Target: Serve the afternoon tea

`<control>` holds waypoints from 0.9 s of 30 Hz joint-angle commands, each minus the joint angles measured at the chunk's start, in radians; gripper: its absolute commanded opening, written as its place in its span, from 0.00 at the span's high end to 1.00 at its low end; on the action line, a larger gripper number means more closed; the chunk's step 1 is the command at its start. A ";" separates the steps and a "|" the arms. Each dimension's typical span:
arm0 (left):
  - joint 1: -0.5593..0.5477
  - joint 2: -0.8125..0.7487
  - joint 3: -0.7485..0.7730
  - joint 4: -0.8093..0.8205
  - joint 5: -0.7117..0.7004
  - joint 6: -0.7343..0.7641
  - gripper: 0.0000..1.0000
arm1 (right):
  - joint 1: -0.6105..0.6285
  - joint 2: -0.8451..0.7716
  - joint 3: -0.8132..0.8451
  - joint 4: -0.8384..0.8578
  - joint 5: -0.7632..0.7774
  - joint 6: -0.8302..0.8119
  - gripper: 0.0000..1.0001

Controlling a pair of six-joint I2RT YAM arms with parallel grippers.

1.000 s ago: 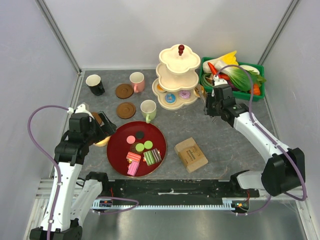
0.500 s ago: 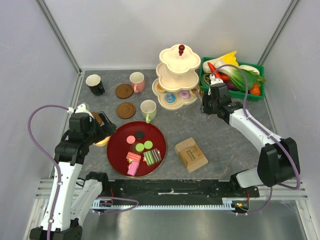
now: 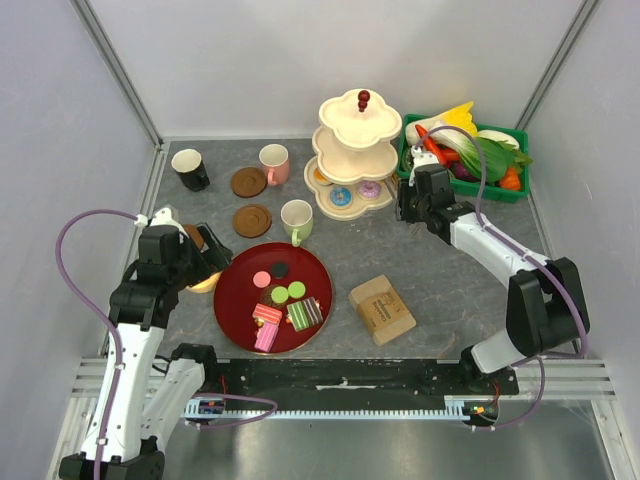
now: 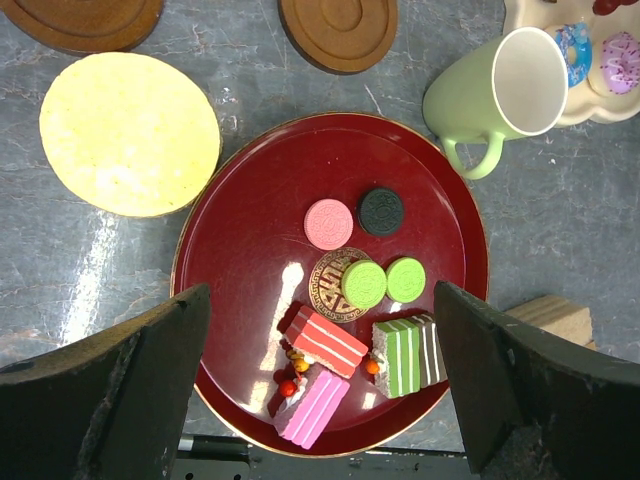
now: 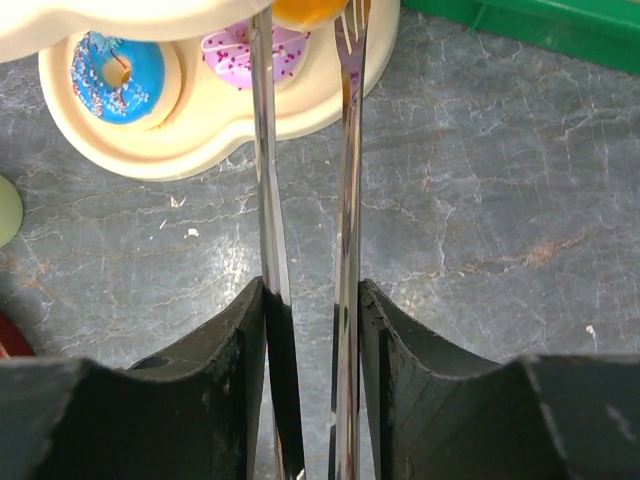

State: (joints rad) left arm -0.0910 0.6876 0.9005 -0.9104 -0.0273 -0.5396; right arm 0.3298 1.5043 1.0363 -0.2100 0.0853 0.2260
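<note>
Sitting inside plain white walls point(image 3: 250, 60), the grey desk point(image 3: 450, 270) holds everything. The cream cake stand point(image 3: 357, 120) is at the back, and the right tool point(image 5: 310, 290) is just beside it, squeezed tight on silver tongs point(image 5: 268, 200). The tongs' tips sit on each side of an orange treat point(image 5: 305, 12) at the stand's edge, near a blue donut point(image 5: 112, 68). The left tool point(image 4: 318, 300) hangs wide open and empty over the red tray point(image 4: 230, 250) of round macarons point(image 4: 329, 224) and striped cake slices point(image 4: 405, 355).

Grey stone-look table point(image 3: 450, 270)
On it: a red tray point(image 3: 235, 290), mugs point(image 3: 297, 220), coasters point(image 3: 249, 182), a tiered stand point(image 3: 357, 150), a green crate point(image 3: 500, 192), a tan block point(image 3: 381, 308)
</note>
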 commanded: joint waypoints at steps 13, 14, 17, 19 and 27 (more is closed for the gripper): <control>0.002 0.012 0.026 0.021 -0.029 0.033 0.02 | 0.011 0.180 0.099 0.228 0.019 -0.123 0.54; 0.000 0.013 0.026 0.022 -0.031 0.035 0.02 | 0.014 0.189 0.106 0.234 0.021 -0.131 0.54; 0.002 0.015 0.026 0.022 -0.031 0.035 0.02 | 0.029 0.223 0.128 0.233 0.039 -0.155 0.53; 0.002 0.013 0.026 0.022 -0.033 0.035 0.02 | 0.041 0.237 0.136 0.236 0.056 -0.171 0.52; 0.002 0.021 0.026 0.022 -0.036 0.033 0.02 | 0.064 0.277 0.162 0.241 0.128 -0.192 0.48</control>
State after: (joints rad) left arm -0.0910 0.7090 0.9005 -0.9100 -0.0509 -0.5396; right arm 0.3897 1.7702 1.1416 -0.0288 0.1562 0.0643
